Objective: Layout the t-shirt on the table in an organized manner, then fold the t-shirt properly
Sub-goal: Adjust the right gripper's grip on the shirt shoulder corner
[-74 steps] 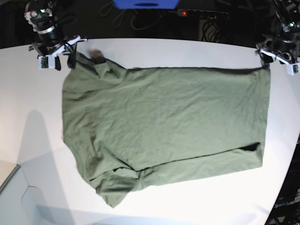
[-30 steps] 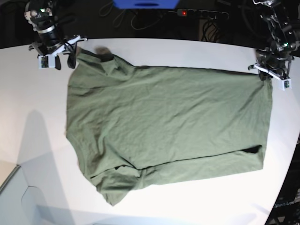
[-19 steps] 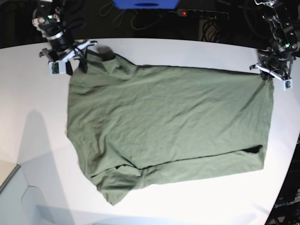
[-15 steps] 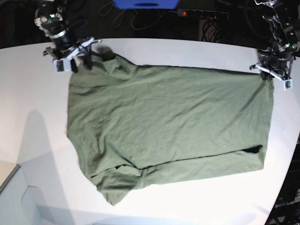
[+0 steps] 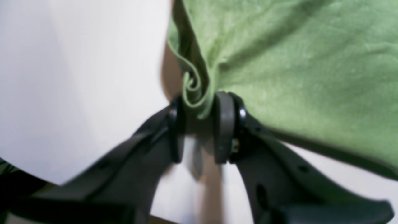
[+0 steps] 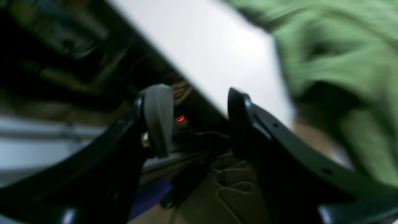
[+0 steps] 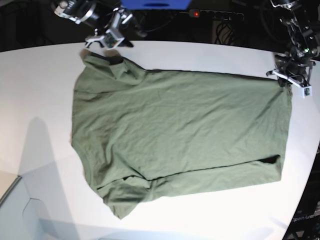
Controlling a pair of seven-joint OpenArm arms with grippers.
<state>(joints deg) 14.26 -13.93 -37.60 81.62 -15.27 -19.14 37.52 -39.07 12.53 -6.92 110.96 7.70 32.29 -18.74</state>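
olive-green cloth covers most of the table (image 7: 30, 100): the t-shirt (image 7: 175, 130) lies spread flat across the white top, its hem edge toward 3 o'clock in the base view and its sleeves toward 9 o'clock, one sleeve at 7 o'clock bunched and partly folded under itself. soft wrinkles run over the whole body of it.

at the shirt's 1 o'clock corner the left gripper (image 5: 199, 124) is closed down on a curled roll of the fabric edge, the two dark pads (image 5: 222, 124) pressing the green cloth between them with only the pinched fold filling the gap. the cloth fans out from that pinch toward 2 o'clock in the left wrist view, over the white surface.

the right gripper (image 6: 199, 121) stands wide apart with nothing between its fingers (image 6: 157, 118); through the gap shows the table's edge and dark clutter beyond. in the base view it sits off the table at 11 o'clock, just past the shirt's upper sleeve, not touching the cloth.
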